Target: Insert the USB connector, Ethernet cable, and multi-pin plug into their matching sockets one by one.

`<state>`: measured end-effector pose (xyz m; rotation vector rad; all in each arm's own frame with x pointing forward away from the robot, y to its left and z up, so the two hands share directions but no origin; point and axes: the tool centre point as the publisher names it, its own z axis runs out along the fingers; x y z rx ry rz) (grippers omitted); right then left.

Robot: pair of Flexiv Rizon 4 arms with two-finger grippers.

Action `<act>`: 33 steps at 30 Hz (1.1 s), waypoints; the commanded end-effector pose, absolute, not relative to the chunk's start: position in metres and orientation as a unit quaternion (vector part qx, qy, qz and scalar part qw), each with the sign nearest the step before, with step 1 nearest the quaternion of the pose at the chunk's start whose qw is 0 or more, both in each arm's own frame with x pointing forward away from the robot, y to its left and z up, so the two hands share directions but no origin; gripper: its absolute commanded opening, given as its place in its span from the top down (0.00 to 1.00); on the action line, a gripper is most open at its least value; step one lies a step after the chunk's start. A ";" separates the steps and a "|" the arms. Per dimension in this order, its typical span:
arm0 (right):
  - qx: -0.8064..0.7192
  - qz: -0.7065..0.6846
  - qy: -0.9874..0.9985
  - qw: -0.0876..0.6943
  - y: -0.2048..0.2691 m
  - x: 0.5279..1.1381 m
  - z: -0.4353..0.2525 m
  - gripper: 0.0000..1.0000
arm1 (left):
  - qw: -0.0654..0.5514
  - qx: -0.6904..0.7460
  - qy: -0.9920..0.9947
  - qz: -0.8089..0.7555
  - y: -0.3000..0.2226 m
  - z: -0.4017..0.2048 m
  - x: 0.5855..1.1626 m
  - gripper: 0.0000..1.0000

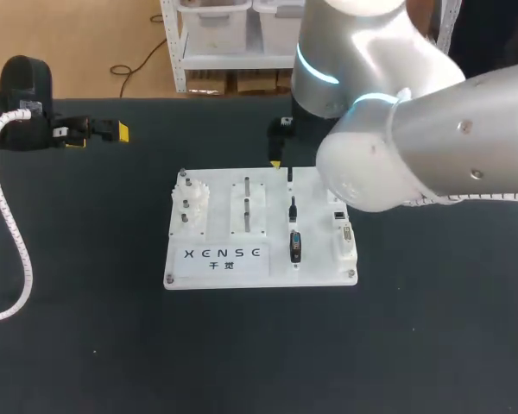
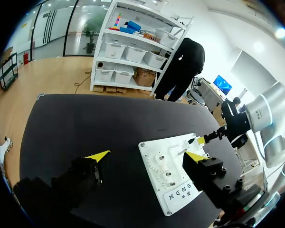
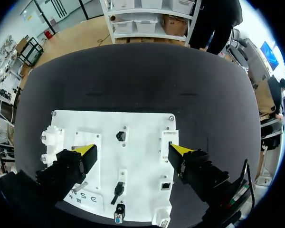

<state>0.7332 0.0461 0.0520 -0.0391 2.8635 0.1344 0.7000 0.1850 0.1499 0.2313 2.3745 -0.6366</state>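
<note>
The right end effector hangs over the far part of the white board, fingers wide apart, holding nothing. The left end effector sits far left, apart too. I think no plug is picked yet. The multi-pin plug lies near, right of the board's middle. Next, go down onto one plug and squeeze. The sockets look empty.

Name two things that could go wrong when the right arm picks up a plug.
The small black plug and the blue-faced multi-pin plug lie close together in line on the white plastic board; the open jaws of the right arm may knock one while grasping the other.
The arm hides the board's far right corner in the head view, hampering alignment there.
</note>
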 end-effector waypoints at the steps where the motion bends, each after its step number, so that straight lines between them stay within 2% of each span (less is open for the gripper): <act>1: -0.013 0.049 0.988 0.148 0.042 0.728 0.051 0.00 | 0.330 0.088 0.908 -0.243 0.185 0.150 0.700 0.00; 12: -0.013 0.049 0.988 0.148 0.042 0.728 0.051 0.00 | 0.330 0.088 0.908 -0.243 0.185 0.150 0.700 0.00; 18: 0.034 0.044 0.991 0.119 0.046 0.747 0.046 0.00 | 0.330 0.088 0.908 -0.243 0.185 0.150 0.700 0.00; 33: 0.038 0.027 0.995 0.085 0.057 0.756 0.035 0.00 | 0.330 0.088 0.908 -0.243 0.185 0.150 0.700 0.00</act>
